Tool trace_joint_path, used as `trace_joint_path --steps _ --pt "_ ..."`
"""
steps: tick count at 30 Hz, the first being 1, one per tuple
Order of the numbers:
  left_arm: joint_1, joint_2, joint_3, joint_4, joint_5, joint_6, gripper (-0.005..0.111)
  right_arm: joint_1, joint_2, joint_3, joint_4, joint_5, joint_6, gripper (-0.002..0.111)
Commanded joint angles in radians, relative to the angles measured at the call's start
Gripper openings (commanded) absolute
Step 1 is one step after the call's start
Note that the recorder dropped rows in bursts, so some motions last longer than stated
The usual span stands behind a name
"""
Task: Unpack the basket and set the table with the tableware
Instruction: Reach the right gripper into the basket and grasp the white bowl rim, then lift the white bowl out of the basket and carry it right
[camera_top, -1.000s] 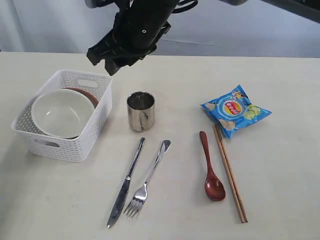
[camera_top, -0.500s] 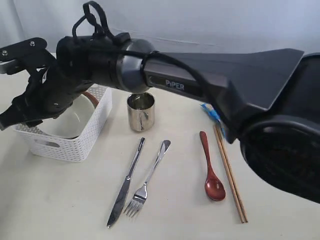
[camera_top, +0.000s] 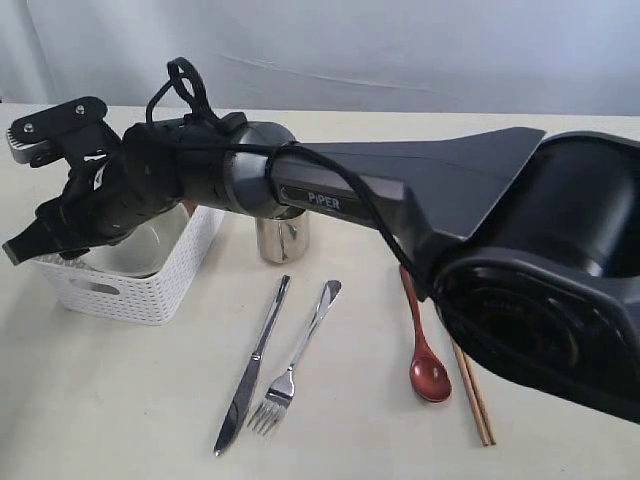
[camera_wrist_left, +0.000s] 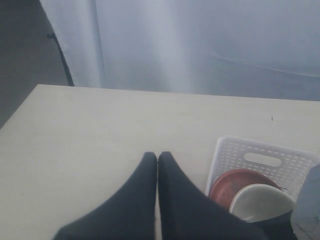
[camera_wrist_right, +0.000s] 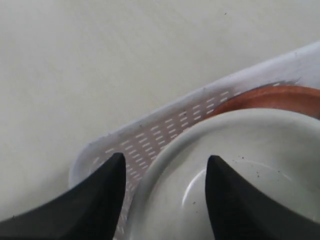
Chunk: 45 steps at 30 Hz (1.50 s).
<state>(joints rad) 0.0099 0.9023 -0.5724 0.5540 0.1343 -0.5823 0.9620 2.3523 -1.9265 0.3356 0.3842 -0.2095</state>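
- Left fingers (camera_wrist_left: 145, 182): clenched together, empty; over bare counter (camera_wrist_left: 100, 130), apart from the basket (camera_wrist_left: 230, 155).
- Basket: white; holds the bowl (camera_wrist_right: 240, 165), which sits on the plate (camera_wrist_right: 272, 97).
- Right fingers (camera_wrist_right: 102, 195): spread, empty, at the basket's left wall. One tip is over the wall and one over the bowl's hollow, with the rim running between them. Contact cannot be told. This is the nearer arm.
- Bowl: round, no long axis, mouth up.
- Right of the basket, in order: cup (camera_top: 283, 240), knife (camera_top: 252, 365), fork (camera_top: 295, 360), spoon (camera_top: 425, 365), chopsticks (camera_top: 475, 405).
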Motion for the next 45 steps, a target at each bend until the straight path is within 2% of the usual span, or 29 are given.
trace_joint_path --steps 1,8,10,17,21,32,45 --pt "-0.005 -0.006 0.004 -0.009 -0.001 -0.001 0.0 -0.003 0.009 -0.002 0.001 -0.012 0.005 0.048" --pt "-0.005 -0.006 0.004 -0.009 -0.001 -0.001 0.0 -0.003 0.015 -0.002 0.001 -0.012 0.005 0.048" --pt "-0.005 -0.006 0.004 -0.009 -0.001 -0.001 0.0 -0.003 0.017 -0.002 0.001 -0.011 0.005 0.044" --pt "-0.005 -0.006 0.004 -0.009 -0.001 -0.001 0.0 -0.003 0.014 -0.002 0.001 -0.011 0.005 0.018" --pt "-0.005 -0.006 0.004 -0.009 -0.001 -0.001 0.0 -0.003 0.014 -0.002 0.001 -0.014 0.005 0.0" --pt "-0.005 -0.006 0.004 -0.009 -0.001 -0.001 0.0 -0.003 -0.02 -0.002 -0.001 -0.034 0.005 0.0" --pt "-0.005 -0.006 0.004 -0.009 -0.001 -0.001 0.0 -0.018 -0.186 -0.002 -0.079 0.063 0.061 0.0"
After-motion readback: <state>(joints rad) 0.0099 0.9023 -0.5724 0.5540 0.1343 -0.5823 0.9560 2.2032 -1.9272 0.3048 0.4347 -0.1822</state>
